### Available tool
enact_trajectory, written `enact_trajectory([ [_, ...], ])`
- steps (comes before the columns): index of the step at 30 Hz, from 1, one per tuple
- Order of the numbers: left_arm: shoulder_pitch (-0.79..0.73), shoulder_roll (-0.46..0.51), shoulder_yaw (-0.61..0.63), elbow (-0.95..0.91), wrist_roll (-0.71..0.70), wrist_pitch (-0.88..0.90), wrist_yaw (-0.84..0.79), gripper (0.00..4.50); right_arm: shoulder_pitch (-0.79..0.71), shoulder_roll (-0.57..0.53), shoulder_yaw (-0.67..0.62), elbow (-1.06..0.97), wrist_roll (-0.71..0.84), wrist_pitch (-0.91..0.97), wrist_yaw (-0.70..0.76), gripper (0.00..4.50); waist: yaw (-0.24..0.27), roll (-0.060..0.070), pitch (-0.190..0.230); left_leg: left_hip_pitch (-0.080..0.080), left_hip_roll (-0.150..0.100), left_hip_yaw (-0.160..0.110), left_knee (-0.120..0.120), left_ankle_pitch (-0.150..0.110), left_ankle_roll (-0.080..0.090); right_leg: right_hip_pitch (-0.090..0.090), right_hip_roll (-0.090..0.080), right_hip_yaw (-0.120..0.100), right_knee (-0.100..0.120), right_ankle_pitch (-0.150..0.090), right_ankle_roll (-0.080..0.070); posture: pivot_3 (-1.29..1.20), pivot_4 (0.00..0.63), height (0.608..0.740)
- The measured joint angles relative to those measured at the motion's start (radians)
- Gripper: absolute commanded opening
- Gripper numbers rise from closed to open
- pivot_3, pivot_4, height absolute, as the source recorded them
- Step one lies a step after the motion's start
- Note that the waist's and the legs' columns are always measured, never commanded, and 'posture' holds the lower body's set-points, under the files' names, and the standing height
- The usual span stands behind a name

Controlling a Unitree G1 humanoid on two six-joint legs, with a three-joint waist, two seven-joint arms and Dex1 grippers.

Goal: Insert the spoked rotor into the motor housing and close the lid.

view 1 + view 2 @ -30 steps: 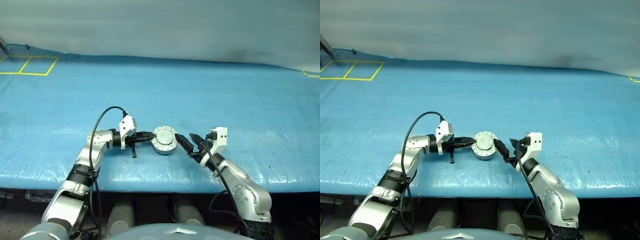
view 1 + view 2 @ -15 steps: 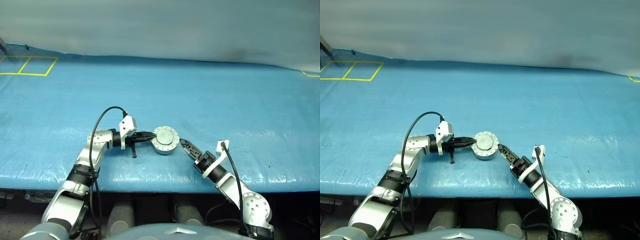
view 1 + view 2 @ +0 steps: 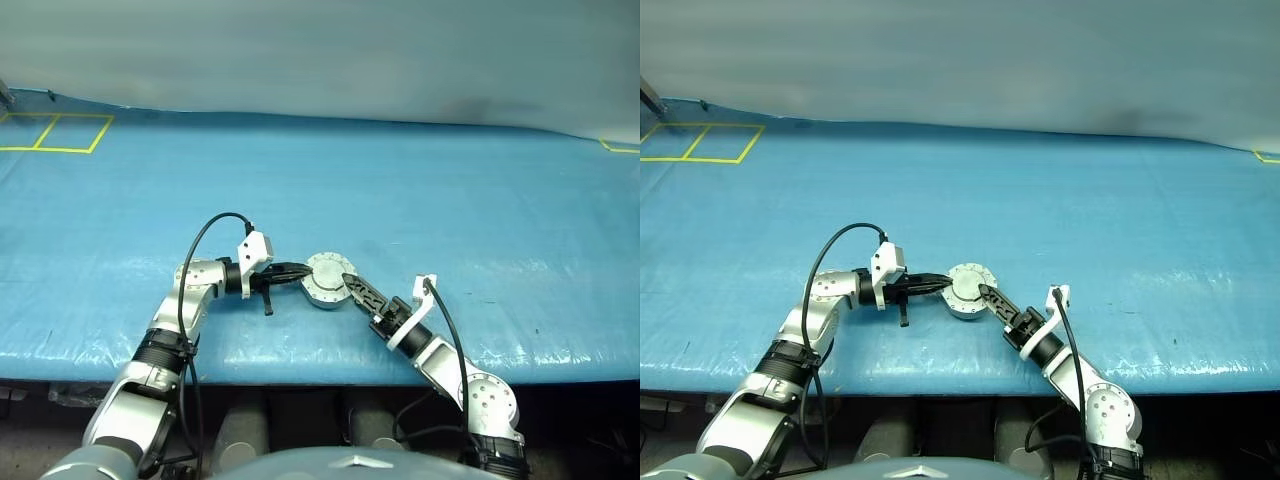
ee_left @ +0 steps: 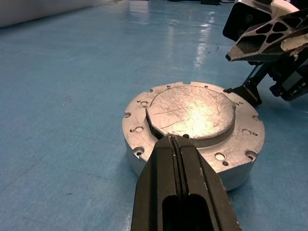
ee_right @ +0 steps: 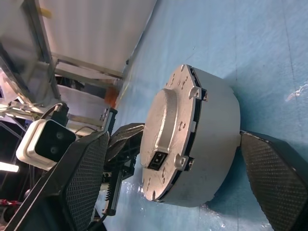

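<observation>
Grey motor housing (image 3: 325, 281), lid (image 4: 191, 110) on, between closed left tool (image 3: 297, 270) and wide-apart right tool (image 3: 352, 286); on blue counter (image 3: 480, 210). Could skid sideways under uneven pinching.

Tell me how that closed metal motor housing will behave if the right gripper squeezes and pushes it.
The motor housing looks like solid metal, so probably stiff and heavy for its size. It sits flat and squat on the blue mat, so it likely slides rather than tips. Its smooth round wall may slip between the right gripper fingers, which stand open one above the other.
</observation>
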Motion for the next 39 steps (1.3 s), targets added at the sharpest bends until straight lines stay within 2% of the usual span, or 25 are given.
enact_trajectory([
  [2,0.001,0.000,0.000,0.000,0.000,-0.001,0.003,0.00,-0.003,0.002,0.000,0.003,0.000,0.000,-0.001,4.47,0.000,0.000,0.000,0.000,0.000,0.000,0.000,0.000,0.000,0.000,0.000,0.000,0.000,0.000,0.000,0.00,0.150,0.740],
  [9,0.002,0.001,0.001,0.000,0.002,-0.004,0.006,0.00,-0.002,0.011,-0.001,0.027,-0.002,0.003,-0.021,2.20,0.000,0.000,0.000,-0.001,0.000,0.000,0.000,0.000,0.000,-0.001,0.000,0.000,0.000,0.000,0.000,0.00,0.150,0.740],
  [10,0.002,0.006,0.002,0.003,0.004,-0.004,0.010,0.00,-0.001,0.012,-0.002,0.022,0.000,0.002,-0.018,2.20,0.000,0.000,0.000,0.000,0.000,0.000,0.000,0.000,0.000,0.000,0.000,0.000,0.000,0.000,0.000,0.00,0.150,0.740],
  [14,0.003,0.005,0.006,0.006,0.007,-0.005,0.012,0.00,-0.002,0.011,0.000,0.015,0.000,0.002,-0.025,1.35,0.001,0.000,0.000,0.000,0.000,0.000,0.001,0.000,0.000,0.001,0.000,0.000,0.000,0.000,0.001,0.00,0.150,0.740],
  [29,0.006,-0.007,0.022,0.007,0.015,0.001,0.013,0.00,-0.004,0.005,0.003,0.011,0.004,-0.002,-0.035,1.33,0.001,0.000,0.000,0.000,0.000,0.000,0.002,0.000,0.000,0.001,-0.001,0.000,0.000,0.001,0.001,0.00,0.150,0.740],
  [39,0.009,-0.041,0.082,0.002,-0.100,0.107,0.012,0.00,-0.005,-0.002,-0.011,0.010,0.042,0.002,-0.020,1.33,0.000,0.002,0.001,-0.004,0.000,0.000,0.001,0.000,0.000,-0.003,0.000,0.000,0.000,0.001,0.002,0.00,0.150,0.740],
])
